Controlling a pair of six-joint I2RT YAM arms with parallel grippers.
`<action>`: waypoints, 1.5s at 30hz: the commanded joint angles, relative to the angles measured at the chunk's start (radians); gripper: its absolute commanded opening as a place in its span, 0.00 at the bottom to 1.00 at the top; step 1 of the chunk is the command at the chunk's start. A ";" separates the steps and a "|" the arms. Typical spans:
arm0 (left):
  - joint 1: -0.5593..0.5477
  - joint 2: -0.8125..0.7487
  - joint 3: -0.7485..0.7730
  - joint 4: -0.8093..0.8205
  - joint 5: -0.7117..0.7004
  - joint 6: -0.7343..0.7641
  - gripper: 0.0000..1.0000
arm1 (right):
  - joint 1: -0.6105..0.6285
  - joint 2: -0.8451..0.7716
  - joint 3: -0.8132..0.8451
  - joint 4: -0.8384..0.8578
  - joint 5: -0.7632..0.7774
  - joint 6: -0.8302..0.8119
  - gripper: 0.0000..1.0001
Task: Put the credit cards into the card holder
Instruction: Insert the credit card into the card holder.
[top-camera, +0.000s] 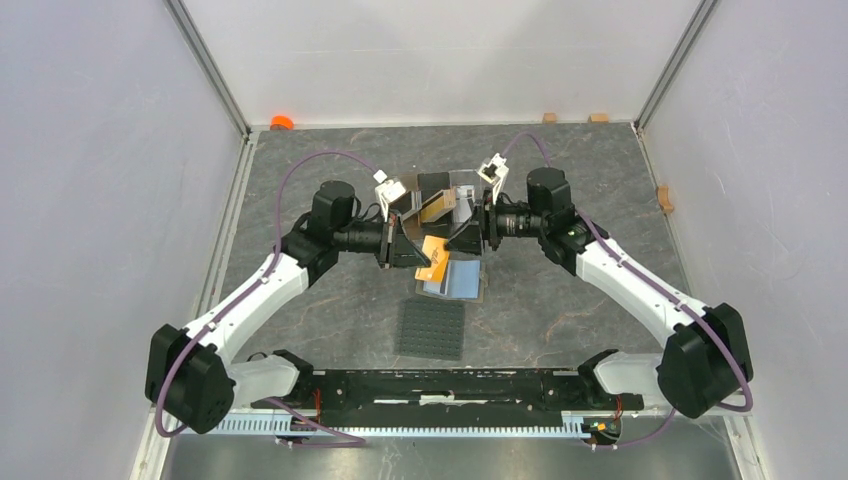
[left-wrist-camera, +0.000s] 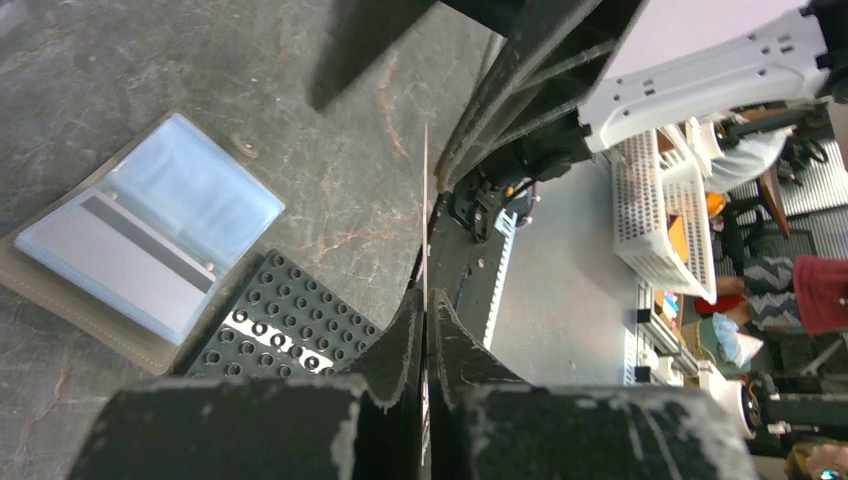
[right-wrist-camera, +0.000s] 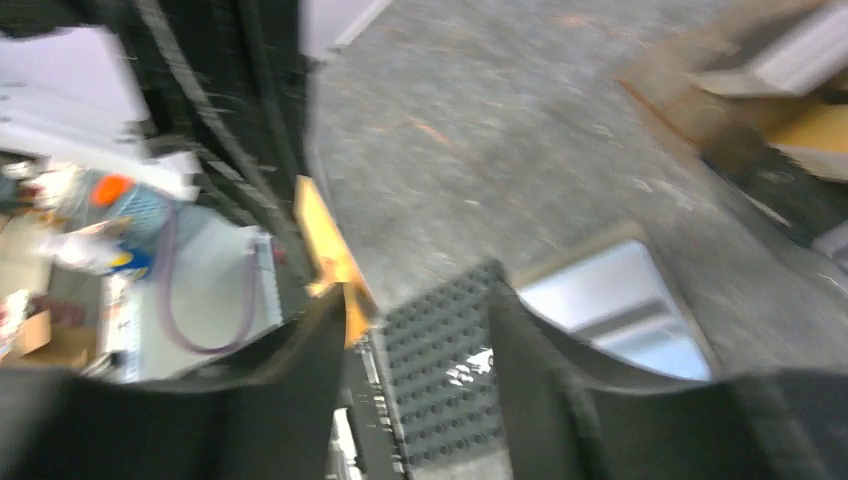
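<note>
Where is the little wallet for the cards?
In the top view the open olive-taupe folding card holder lies flat mid-table, just beyond the dark grey studded square mat, slightly to its right.

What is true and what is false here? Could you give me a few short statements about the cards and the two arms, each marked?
1. The left gripper is pinching an orange card by its edge. True.
2. The card holder lies folded shut. False: it lies open on the table, with its clear pockets facing up.
3. A silver-white card with a dark stripe sits in one pocket of the holder. True.
4. The right gripper is clamped tight on the orange card. False: its jaws stand apart, and the card is beside one finger.
</note>
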 joint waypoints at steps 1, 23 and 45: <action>-0.006 0.031 -0.008 0.003 -0.102 -0.044 0.02 | 0.006 -0.058 -0.008 -0.233 0.367 -0.132 0.69; -0.119 0.309 -0.040 0.134 -0.391 -0.285 0.02 | 0.224 0.033 -0.263 -0.103 0.997 0.032 0.68; -0.135 0.521 0.022 0.208 -0.458 -0.330 0.02 | 0.238 0.137 -0.273 -0.070 1.213 0.050 0.09</action>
